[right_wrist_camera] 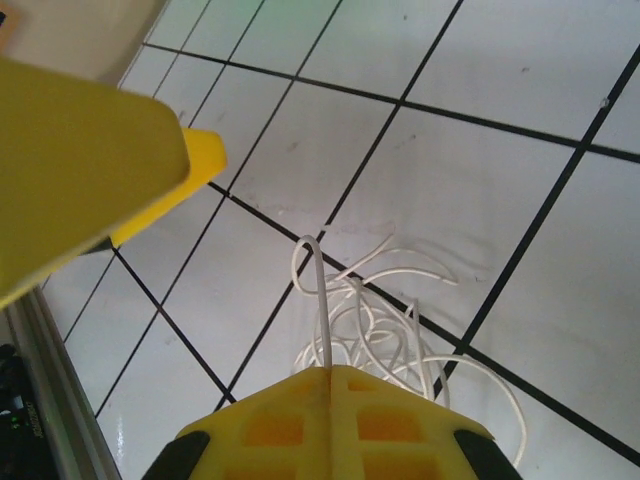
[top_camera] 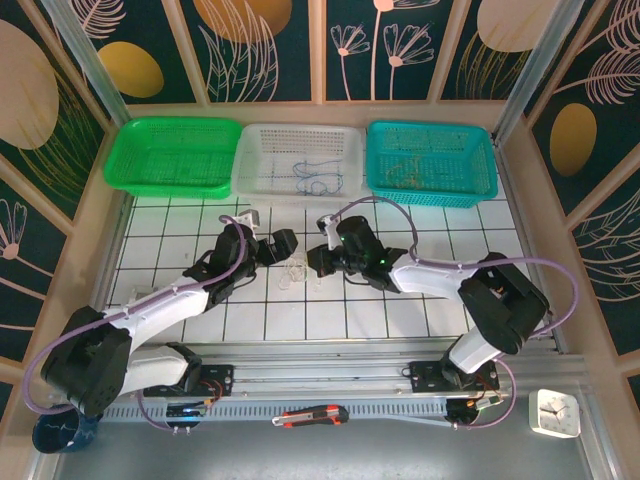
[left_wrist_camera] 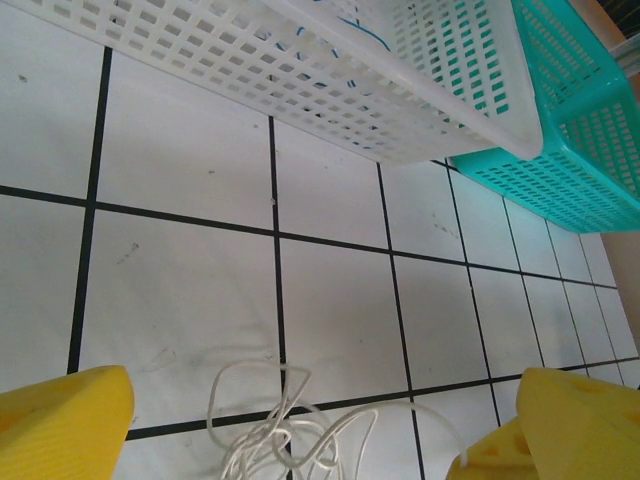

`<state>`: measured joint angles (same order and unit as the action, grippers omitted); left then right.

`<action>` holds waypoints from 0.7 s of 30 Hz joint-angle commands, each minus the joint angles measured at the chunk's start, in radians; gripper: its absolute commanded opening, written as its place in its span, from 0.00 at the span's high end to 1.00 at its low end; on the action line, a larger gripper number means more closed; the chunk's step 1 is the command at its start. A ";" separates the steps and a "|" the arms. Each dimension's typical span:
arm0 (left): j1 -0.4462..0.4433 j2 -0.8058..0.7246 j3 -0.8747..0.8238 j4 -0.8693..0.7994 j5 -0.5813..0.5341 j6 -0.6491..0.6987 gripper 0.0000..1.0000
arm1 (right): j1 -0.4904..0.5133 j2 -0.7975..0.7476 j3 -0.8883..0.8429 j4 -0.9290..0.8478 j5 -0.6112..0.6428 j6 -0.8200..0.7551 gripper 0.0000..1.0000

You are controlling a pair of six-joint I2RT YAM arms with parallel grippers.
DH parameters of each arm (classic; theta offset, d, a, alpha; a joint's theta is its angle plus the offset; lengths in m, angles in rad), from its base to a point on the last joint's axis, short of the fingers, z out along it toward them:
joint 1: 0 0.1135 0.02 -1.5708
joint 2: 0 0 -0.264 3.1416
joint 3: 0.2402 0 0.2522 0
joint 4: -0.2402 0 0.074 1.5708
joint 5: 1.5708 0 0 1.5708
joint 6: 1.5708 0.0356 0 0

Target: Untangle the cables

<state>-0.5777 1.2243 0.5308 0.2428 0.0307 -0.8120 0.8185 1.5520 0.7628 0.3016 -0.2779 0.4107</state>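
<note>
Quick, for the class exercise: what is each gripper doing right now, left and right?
Left gripper: open, holding nothing, white cable lying on the table beyond its fingers.
Right gripper: closed, pinching a strand of the white cable.

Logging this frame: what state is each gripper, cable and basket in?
Left gripper, open, holding nothing, pointed at the white cable.
Right gripper, shut on one strand of the white cable.
White cable, loosely tangled, lying on the table.
Blue cables, lying in the white basket.
Yellowish cables, lying in the teal basket.
</note>
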 commanded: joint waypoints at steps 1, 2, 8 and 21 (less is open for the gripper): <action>0.007 -0.005 0.006 0.033 0.025 0.012 0.03 | -0.018 -0.052 -0.017 0.065 0.010 0.038 1.00; 0.006 -0.009 0.004 0.034 0.023 0.010 0.03 | -0.023 -0.061 -0.023 0.080 0.002 0.046 1.00; 0.006 -0.034 -0.021 0.061 0.020 0.006 0.05 | -0.065 -0.077 -0.055 0.144 -0.038 0.081 1.00; 0.006 -0.011 -0.038 0.192 0.184 -0.102 0.25 | -0.080 -0.002 -0.076 0.200 -0.093 0.109 1.00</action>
<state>-0.5777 1.2064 0.4999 0.3428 0.1314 -0.8627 0.7410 1.5303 0.6979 0.4488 -0.3466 0.5079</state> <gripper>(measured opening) 0.753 0.052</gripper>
